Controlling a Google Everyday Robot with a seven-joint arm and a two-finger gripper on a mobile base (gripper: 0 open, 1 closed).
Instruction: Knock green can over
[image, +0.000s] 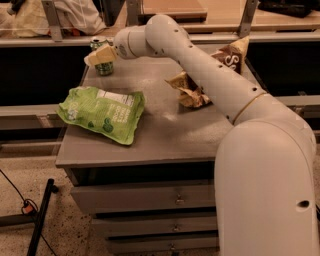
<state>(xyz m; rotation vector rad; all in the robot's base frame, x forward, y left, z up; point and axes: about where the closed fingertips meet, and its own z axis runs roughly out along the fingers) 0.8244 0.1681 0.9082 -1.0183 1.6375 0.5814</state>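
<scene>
The green can (103, 67) stands upright at the far left corner of the grey table (165, 135). Its silver top rim shows above the gripper. My gripper (100, 54) reaches from the right on the long white arm and sits in front of the can's upper half, at or against it. The gripper covers the middle of the can. Whether it touches the can is not plain.
A flat light-green snack bag (102, 113) lies at the table's left front. A crumpled brown bag (189, 90) lies at the centre right, and its other end shows behind the arm. A shelf rail runs behind the table. Drawers are below.
</scene>
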